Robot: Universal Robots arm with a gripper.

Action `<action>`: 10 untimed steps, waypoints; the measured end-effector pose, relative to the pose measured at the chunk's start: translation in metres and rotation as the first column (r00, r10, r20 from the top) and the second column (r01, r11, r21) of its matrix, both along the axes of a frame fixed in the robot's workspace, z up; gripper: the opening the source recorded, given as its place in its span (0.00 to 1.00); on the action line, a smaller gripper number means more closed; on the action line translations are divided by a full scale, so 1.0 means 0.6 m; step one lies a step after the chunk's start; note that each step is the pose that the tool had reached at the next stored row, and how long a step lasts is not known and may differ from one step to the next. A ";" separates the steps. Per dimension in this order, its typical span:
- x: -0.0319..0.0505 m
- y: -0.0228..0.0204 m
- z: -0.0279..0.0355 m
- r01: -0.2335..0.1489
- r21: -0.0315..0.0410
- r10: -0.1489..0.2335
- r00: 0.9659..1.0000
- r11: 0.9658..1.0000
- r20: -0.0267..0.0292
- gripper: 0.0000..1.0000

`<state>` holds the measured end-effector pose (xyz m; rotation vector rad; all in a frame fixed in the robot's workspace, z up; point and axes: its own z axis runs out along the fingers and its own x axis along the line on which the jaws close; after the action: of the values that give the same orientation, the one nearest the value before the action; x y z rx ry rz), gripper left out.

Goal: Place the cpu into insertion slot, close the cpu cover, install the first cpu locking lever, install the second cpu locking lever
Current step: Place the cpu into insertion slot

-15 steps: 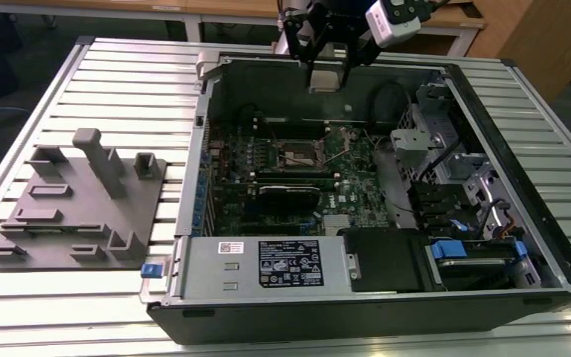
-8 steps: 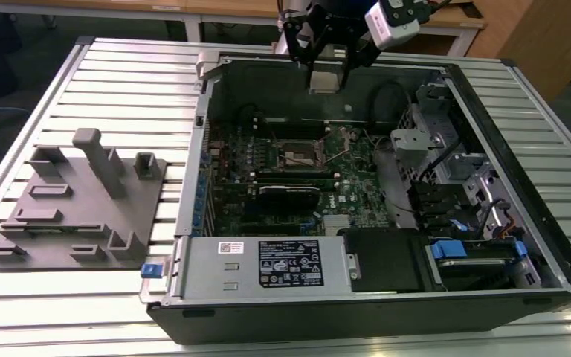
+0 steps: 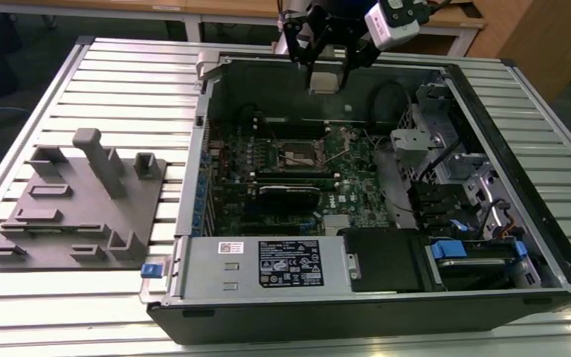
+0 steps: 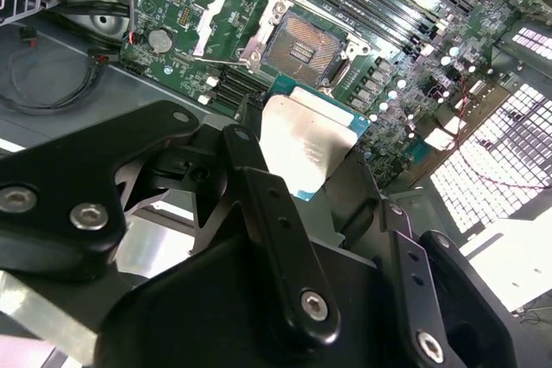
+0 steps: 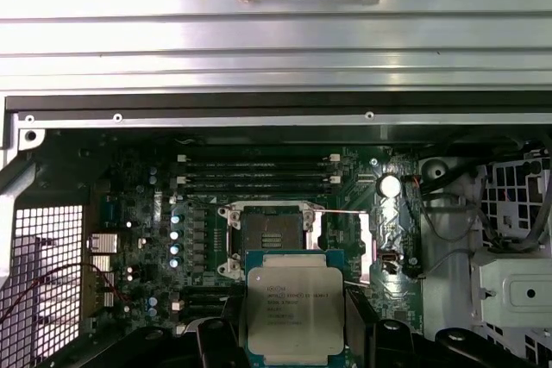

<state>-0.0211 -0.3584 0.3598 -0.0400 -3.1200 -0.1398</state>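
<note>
**Four steps waiting: cpu (image 5: 293, 312) hanging above the open case**

Slatted table (image 3: 87, 82) is carrying the computer case (image 3: 191, 186), which is lying open with its green motherboard (image 3: 357, 190) facing up. The gripper (image 3: 326, 74) is hovering over the case wall at the top of the exterior view. Its fingers (image 4: 259, 204) are narrowed, pinching the cpu by its edges. The insertion slot (image 5: 270, 234) is sitting bare, well apart from the chip, and the cpu cover (image 4: 214, 16) is looking swung aside. By my read nothing is seated yet: placing, cover and both levers are all waiting.
</note>
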 end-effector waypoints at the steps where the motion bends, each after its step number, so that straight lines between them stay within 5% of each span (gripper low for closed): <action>1: 0.000 0.0000 0.000 0.000 0.000 0.000 1.000 1.000 0.000 0.54; 10: 0.000 0.0000 -0.003 0.000 0.000 0.000 1.000 1.000 0.000 0.54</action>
<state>-0.0211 -0.3584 0.3581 -0.0400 -3.1200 -0.1398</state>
